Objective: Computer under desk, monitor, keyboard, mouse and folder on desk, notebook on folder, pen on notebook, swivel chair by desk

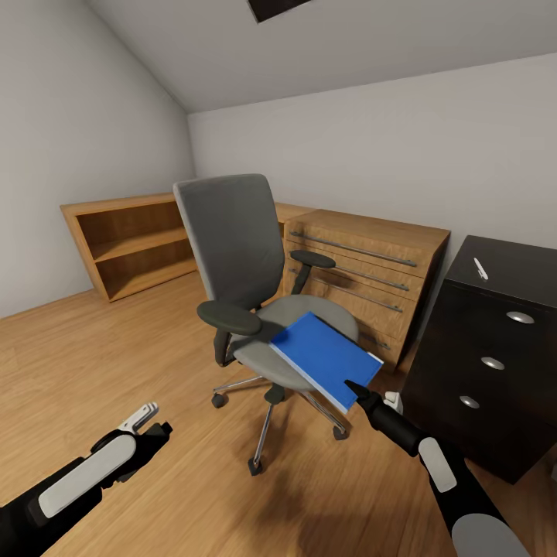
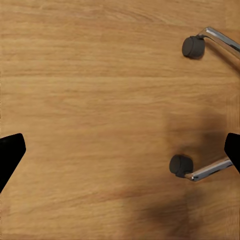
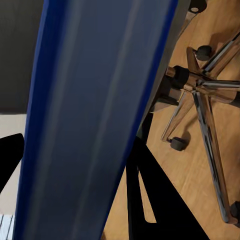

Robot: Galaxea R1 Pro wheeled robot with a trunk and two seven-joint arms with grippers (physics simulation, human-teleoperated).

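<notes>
The grey swivel chair stands mid-room on the wooden floor, and its chrome base is in the right wrist view. The bright blue folder is tilted over the seat's front right edge. My right gripper is shut on the folder's near corner, and the folder runs between its fingers. My left gripper hangs low to the chair's left, open and holding nothing, over bare floor near two castors. A white pen lies on the black desk at the right.
A light wooden drawer unit stands against the wall behind the chair. A low wooden shelf sits at the left wall. The desk's black drawers with silver knobs are close to my right arm.
</notes>
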